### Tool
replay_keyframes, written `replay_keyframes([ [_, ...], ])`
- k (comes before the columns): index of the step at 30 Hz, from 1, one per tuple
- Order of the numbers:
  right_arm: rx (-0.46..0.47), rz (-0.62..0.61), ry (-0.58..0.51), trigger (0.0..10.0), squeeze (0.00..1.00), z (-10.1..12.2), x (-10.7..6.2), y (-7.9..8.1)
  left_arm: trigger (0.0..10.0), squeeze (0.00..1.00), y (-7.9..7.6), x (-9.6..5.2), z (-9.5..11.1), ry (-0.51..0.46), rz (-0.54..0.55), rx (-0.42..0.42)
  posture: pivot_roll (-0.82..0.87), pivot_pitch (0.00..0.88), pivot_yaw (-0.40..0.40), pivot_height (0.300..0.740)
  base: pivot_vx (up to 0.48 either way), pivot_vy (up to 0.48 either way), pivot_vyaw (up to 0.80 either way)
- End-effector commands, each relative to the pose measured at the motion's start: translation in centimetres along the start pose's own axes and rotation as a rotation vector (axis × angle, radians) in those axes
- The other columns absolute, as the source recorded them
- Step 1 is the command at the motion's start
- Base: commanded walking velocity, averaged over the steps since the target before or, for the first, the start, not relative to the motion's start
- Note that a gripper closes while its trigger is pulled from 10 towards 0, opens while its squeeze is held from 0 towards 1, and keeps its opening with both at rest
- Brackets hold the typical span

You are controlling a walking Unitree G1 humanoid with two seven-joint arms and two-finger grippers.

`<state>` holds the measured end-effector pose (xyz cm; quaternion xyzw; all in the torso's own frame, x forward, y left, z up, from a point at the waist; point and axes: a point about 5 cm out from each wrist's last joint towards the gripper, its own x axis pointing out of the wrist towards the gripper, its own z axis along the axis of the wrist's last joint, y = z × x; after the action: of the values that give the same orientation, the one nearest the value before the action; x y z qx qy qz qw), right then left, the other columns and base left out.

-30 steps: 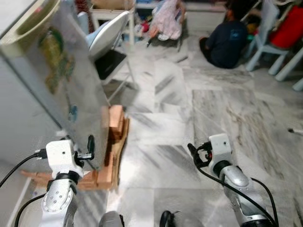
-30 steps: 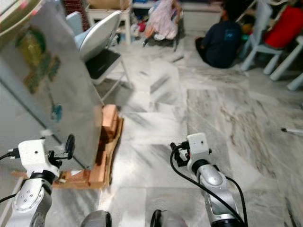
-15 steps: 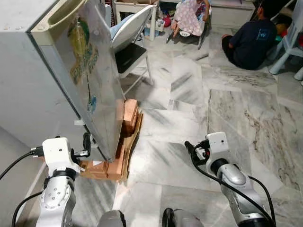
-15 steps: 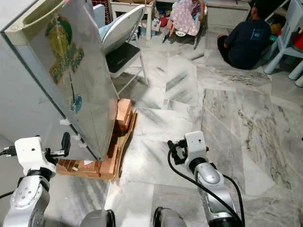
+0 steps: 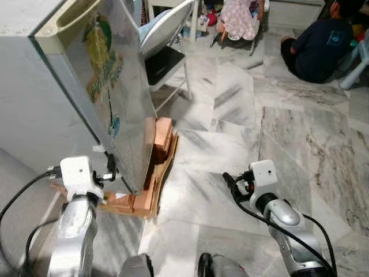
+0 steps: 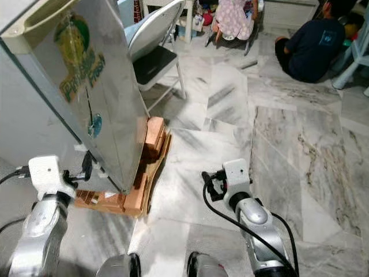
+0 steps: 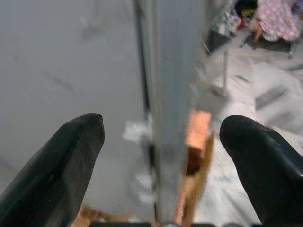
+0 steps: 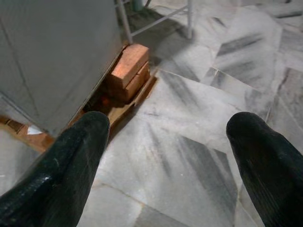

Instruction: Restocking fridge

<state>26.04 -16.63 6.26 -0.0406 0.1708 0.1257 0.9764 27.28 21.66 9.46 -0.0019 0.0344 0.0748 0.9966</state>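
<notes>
Now left tool closer, astride the fridge door edge.

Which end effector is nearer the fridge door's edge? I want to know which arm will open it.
Left. The left end effector is at the lower corner of the fridge door, fingers open either side of its edge. The right end effector hangs over the marble floor, well clear.
</notes>
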Motion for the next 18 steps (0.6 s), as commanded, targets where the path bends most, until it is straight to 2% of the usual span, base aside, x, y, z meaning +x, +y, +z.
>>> replay_keyframes([
  [1,0.001,-0.009,0.015,10.0,0.00,-0.2,-0.5,-0.2,10.0,0.00,0.6,1.0,-0.3,0.014,0.013,-0.011,-0.06,0.159,-0.016,0.740,0.000,0.000,0.00],
  [2,0.001,-0.009,0.015,10.0,0.00,-0.2,-0.5,-0.2,10.0,0.00,0.6,1.0,-0.3,0.014,0.013,-0.011,-0.06,0.159,-0.016,0.740,0.000,0.000,0.00],
  [4,-0.009,0.000,0.025,10.0,0.00,-0.4,-0.8,0.0,10.0,0.00,0.9,2.3,0.3,0.002,0.020,-0.006,-0.07,0.163,-0.013,0.740,0.000,0.000,0.00],
  [8,-0.035,0.008,0.030,10.0,0.00,-0.5,-1.5,0.2,10.0,0.00,1.8,3.4,0.6,-0.004,0.015,-0.012,-0.10,0.177,-0.006,0.740,0.000,0.000,0.00],
  [14,-0.032,-0.013,0.048,10.0,0.00,-0.9,-1.9,-0.4,10.0,0.00,2.1,3.8,1.0,-0.016,-0.019,-0.037,-0.11,0.181,-0.001,0.740,0.000,0.000,0.00],
  [18,-0.031,-0.002,0.057,10.0,0.00,-0.9,-1.8,-0.2,10.0,0.00,1.5,4.1,1.2,-0.019,-0.079,-0.018,-0.10,0.182,-0.006,0.740,0.000,0.000,0.00],
])
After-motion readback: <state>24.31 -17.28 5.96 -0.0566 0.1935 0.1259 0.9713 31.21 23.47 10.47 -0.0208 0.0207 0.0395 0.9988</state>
